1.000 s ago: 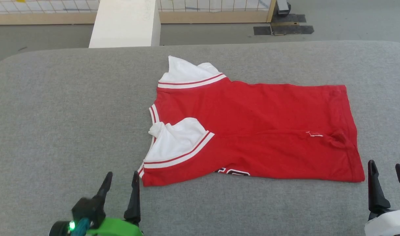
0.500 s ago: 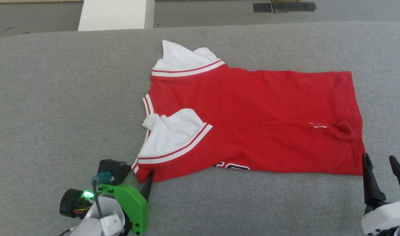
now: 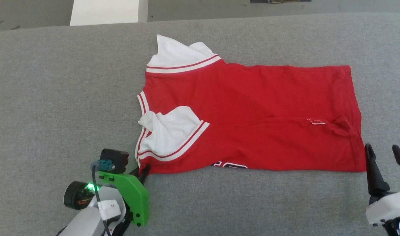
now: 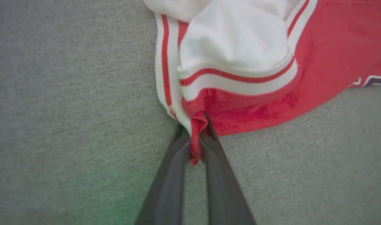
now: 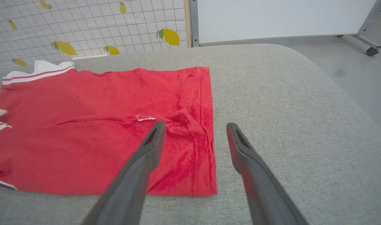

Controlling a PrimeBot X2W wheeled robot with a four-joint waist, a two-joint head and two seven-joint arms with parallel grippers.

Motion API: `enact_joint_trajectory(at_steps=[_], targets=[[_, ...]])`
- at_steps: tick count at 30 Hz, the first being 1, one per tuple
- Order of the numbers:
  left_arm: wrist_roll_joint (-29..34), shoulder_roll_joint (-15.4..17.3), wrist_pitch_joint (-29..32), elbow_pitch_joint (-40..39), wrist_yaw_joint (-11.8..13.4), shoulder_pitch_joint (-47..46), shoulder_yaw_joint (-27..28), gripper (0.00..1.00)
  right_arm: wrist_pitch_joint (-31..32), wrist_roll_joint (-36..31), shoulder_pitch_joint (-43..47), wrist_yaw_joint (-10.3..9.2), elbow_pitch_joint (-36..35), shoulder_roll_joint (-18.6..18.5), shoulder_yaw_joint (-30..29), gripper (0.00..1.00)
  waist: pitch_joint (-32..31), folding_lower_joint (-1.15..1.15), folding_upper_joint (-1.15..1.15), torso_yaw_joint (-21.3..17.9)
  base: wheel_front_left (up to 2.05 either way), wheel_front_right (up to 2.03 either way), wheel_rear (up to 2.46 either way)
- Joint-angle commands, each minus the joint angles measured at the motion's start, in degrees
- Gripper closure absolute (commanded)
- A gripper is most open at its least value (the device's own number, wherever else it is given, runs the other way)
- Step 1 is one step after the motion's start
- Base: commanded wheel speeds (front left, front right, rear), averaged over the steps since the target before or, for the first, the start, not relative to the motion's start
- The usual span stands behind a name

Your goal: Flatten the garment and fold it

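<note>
Left gripper [image 4: 195, 131] is clamping down on the shirt [image 3: 252, 108]. It is pinching a small tuck of red cloth at the near shoulder corner, right beside the striped trim. The tuck is sitting just between the fingertips, so the grip is looking shallow.

Right gripper [image 5: 195, 125] is standing open and gripping nothing. It is hovering at the near corner of the hem [image 3: 355, 114], one finger over red cloth and the other over bare tabletop [image 3: 55, 82]. The tips aren't touching the surface.

Shirt is lying sideways mid-tabletop, collar end toward the robot's left, hem toward its right. Body is lying mostly flat, plain red side facing up. A sliver of the black print [image 3: 229, 165] is peeking out under the near edge. Near sleeve [image 3: 170, 131] is lying turned in over the body and bunching at its tip. Far sleeve [image 3: 177, 54] is sticking out past the far shoulder, a bit rumpled. A low crease is running lengthwise, ending in a pucker by the hem.

Progress, my read: flattening is looking roughly done, folding is barely starting. One corner is being held, the hem corner isn't yet. Remaining:
- closing the right gripper on the hem corner
- carrying the near edge across
- tucking in the far sleeve
- folding crosswise
</note>
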Motion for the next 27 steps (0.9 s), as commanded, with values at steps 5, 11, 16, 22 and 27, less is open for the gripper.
enact_joint_trajectory(at_steps=[5,11,16,22,27], targets=[[-1.07,1.15,-1.20,-3.33,2.48,3.82,2.12,1.00,6.42,2.01,-3.16,-0.08,1.35,-1.73,-0.11,0.00,-0.73,0.00,0.00,0.69,0.00,0.00,0.00],[-0.72,1.81,-0.90,-8.72,4.35,5.81,2.30,1.00,18.84,3.15,-3.73,-0.08,4.56,-3.53,-1.18,0.00,1.42,0.00,0.00,2.10,0.00,0.00,0.00],[-0.07,1.16,-0.49,-10.54,4.98,5.03,1.53,1.00,22.16,3.49,-4.76,-0.08,6.33,-3.46,-1.96,0.00,3.73,0.00,0.00,3.30,0.00,0.00,0.00],[0.15,0.47,-0.28,-10.32,4.93,3.79,0.86,1.00,24.78,4.58,-6.14,-0.08,8.88,-3.36,-1.10,1.00,4.89,0.00,0.00,3.86,0.00,0.00,0.00],[-0.60,0.51,0.44,-9.94,4.92,4.14,0.73,1.00,25.68,5.16,-7.06,-0.08,8.56,-3.55,-1.80,1.00,3.20,0.00,0.00,3.84,0.00,0.00,0.00]])
